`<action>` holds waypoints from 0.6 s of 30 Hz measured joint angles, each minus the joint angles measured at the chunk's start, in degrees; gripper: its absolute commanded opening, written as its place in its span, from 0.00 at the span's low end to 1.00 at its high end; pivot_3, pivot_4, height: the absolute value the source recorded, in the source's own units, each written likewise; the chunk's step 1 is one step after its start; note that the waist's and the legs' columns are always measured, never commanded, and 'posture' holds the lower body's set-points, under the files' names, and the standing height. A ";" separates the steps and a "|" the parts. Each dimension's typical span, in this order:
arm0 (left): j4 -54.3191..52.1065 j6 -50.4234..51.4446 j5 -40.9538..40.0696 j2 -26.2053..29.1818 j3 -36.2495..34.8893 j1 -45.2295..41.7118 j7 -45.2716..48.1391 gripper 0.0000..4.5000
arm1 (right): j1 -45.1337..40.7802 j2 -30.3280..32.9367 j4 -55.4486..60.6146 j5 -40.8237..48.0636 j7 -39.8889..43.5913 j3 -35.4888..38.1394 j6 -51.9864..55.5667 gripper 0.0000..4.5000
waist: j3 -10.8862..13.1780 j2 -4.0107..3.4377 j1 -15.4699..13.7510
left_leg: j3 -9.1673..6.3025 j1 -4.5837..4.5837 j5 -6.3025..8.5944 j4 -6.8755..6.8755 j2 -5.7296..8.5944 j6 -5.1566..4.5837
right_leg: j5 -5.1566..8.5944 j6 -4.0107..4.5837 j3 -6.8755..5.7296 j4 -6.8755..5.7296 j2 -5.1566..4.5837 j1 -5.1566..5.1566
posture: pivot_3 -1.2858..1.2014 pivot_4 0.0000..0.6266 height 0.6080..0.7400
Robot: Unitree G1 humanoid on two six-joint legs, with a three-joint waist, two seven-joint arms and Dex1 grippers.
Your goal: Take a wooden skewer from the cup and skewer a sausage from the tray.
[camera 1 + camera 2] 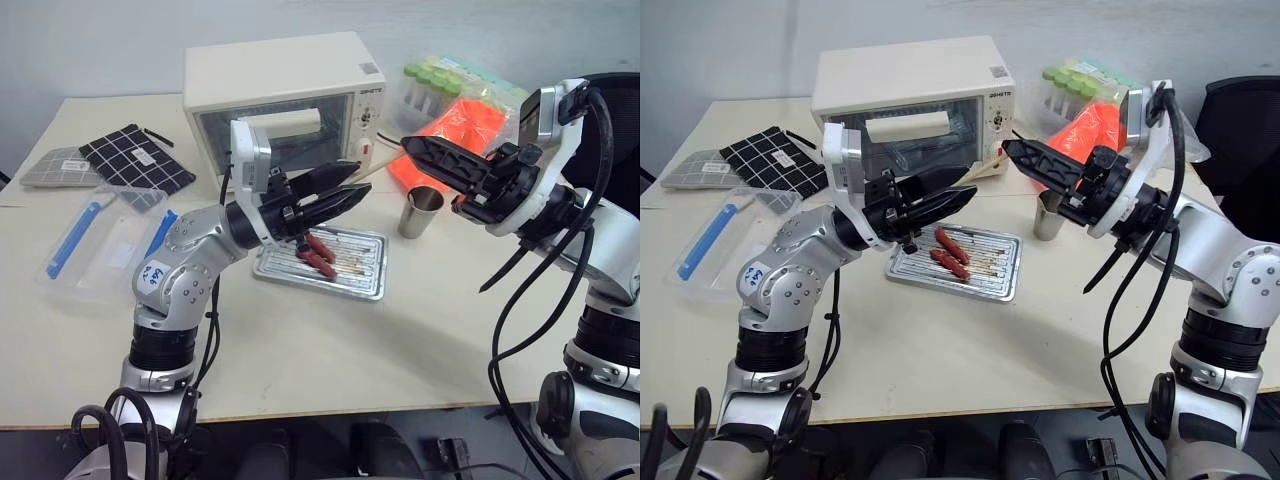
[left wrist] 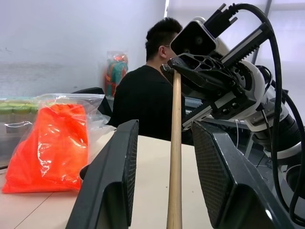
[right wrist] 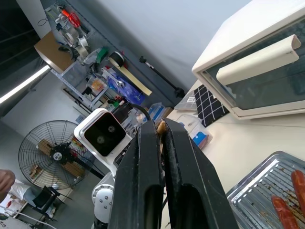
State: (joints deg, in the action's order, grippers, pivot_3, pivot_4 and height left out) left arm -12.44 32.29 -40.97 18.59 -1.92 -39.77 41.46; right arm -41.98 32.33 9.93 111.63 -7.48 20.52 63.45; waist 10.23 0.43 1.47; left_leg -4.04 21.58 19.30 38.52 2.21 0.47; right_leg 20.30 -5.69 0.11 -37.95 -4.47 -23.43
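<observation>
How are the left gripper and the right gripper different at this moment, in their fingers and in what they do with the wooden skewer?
The right gripper is shut on the wooden skewer; the left gripper has its fingers apart on either side of the stick, touching nothing. In the head views the left gripper hangs above the tray, the right gripper above the cup. Both have black fingers and point toward each other.

Mid-frame on the desk lies the tray, two sausages on its left part. The cup stands just right of it, the toaster oven behind. At far left sits a plastic box, mats behind it. Capped tubes stand upper right.
</observation>
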 measured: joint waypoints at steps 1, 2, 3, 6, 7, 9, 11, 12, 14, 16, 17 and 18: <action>0.00 0.01 -0.14 -0.39 -0.15 0.00 -0.09 0.25 | 0.00 -0.01 0.00 0.00 -0.05 0.00 -0.09 0.00 | 0.00 0.00 -0.01 | 0.00 0.00 0.00 0.00 0.00 0.00 | 0.00 0.00 0.00 0.00 0.00 0.00 | 0.52 0.24 1.00; 0.00 0.03 -0.37 -0.90 -0.38 0.00 -0.18 0.19 | 0.00 -0.08 0.00 0.00 -0.12 0.00 -0.28 0.00 | 0.00 0.00 -0.01 | 0.00 0.00 0.00 0.00 0.00 0.00 | 0.00 0.00 0.00 0.00 0.00 0.00 | 0.52 0.24 1.00; 0.00 0.07 -0.58 -1.17 -0.43 0.00 -0.30 0.14 | 0.00 -0.25 0.00 0.00 -0.22 0.00 -0.62 0.00 | 0.00 0.00 -0.01 | 0.00 0.00 0.00 0.00 0.00 0.00 | 0.00 0.00 0.00 0.00 0.00 0.00 | 0.52 0.24 1.00; -0.10 0.18 -1.22 -1.59 -0.21 0.00 -0.19 0.01 | 0.00 -0.70 0.02 0.00 -0.64 0.02 -1.45 0.00 | 0.00 0.00 0.00 | 0.00 0.00 0.00 0.01 0.00 0.00 | 0.00 0.00 0.00 0.00 0.00 0.00 | 0.52 0.24 1.00; -0.09 0.18 -1.24 -1.66 -0.25 0.00 -0.20 0.01 | 0.00 -0.85 0.06 0.00 -0.65 0.02 -1.64 0.00 | 0.00 0.00 0.00 | 0.00 0.00 0.00 0.01 0.00 0.00 | 0.00 0.00 0.00 0.00 0.00 0.00 | 0.52 0.24 1.00; -0.08 0.17 -1.31 -1.66 -0.29 -0.01 -0.21 0.01 | 0.00 -0.95 0.14 0.00 -0.67 0.02 -1.76 0.00 | 0.00 0.00 -0.01 | 0.00 0.00 0.00 0.01 0.00 0.00 | 0.00 0.00 0.00 0.00 0.00 0.00 | 0.52 0.24 1.00; -0.06 0.17 -1.33 -1.66 -0.29 -0.06 -0.21 0.01 | 0.16 -0.95 0.42 0.00 -0.71 0.02 -1.97 0.00 | 0.00 0.00 -0.02 | 0.00 0.00 0.00 0.01 0.00 0.00 | 0.00 0.00 0.00 0.00 0.00 0.00 | 0.52 0.24 1.00; -0.04 0.16 -1.33 -1.66 -0.28 -0.11 -0.20 0.01 | 0.27 -0.95 0.62 0.00 -0.71 0.02 -2.14 0.00 | 0.00 0.00 -0.02 | 0.00 0.00 0.00 0.01 0.00 0.00 | 0.00 0.00 0.00 0.00 0.00 0.00 | 0.52 0.24 1.00; 0.04 0.16 -1.28 -1.60 -0.28 -0.32 -0.18 0.01 | 0.30 -0.94 0.79 -0.02 -0.70 0.02 -2.30 0.00 | 0.00 0.00 -0.02 | 0.00 0.00 0.00 0.01 0.00 0.00 | 0.00 0.00 0.00 0.00 0.00 0.00 | 0.52 0.24 1.00; 0.41 0.07 -0.75 -1.20 -0.29 -1.11 -0.28 0.00 | 0.37 -0.91 0.89 -0.04 -0.54 0.04 -2.29 0.14 | 0.00 0.00 -0.02 | 0.00 0.00 0.00 0.01 0.00 0.00 | 0.00 0.00 0.00 0.00 0.00 0.00 | 0.52 0.24 1.00; 1.12 -0.24 -0.35 -0.77 -0.43 -1.77 -0.47 0.00 | 0.66 -0.88 1.10 -0.05 -0.12 0.04 -2.05 0.20 | 0.00 0.00 -0.02 | 0.00 0.00 0.00 0.01 0.00 0.00 | 0.00 0.00 0.00 0.00 0.00 0.00 | 0.52 0.24 1.00; 1.82 -0.45 0.18 -0.22 -0.74 -2.42 -0.73 0.00 | 0.90 -0.76 1.13 -0.04 0.49 0.03 -1.80 0.25 | 0.00 0.00 -0.02 | 0.00 0.00 0.00 0.00 0.01 0.00 | 0.00 0.00 0.01 0.00 0.00 0.00 | 0.52 0.24 1.00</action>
State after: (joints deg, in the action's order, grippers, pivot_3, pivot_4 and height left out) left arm -10.62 31.83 -40.79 18.37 -2.65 -42.20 40.73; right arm -41.09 31.57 11.06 111.58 -6.99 20.55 61.65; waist 10.23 0.43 1.45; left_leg -4.04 21.58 19.30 38.52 2.22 0.47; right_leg 20.30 -5.69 0.12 -37.95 -4.47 -23.43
